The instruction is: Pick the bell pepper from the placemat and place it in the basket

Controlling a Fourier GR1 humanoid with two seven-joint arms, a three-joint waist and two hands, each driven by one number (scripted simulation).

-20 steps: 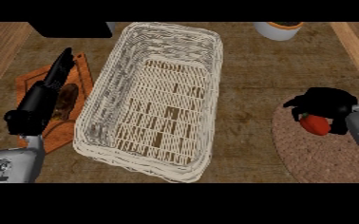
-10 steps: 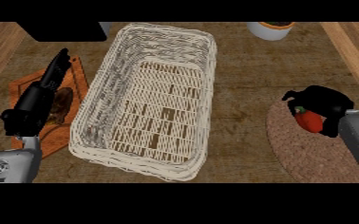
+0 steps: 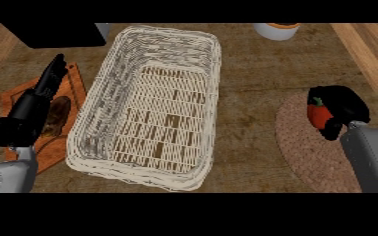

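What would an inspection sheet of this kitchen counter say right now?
Surface: brown counter, wooden strip along its right.
Job's things: red bell pepper held in right hand over round placemat; wicker basket at centre, nothing inside.
Clutter: orange board beneath left hand; white cup and black box at far edge.
Hands: right fingers curled round pepper; left open, fingers straight, resting.
Cables: nothing seen.
Surroundings: nothing seen beyond the counter.
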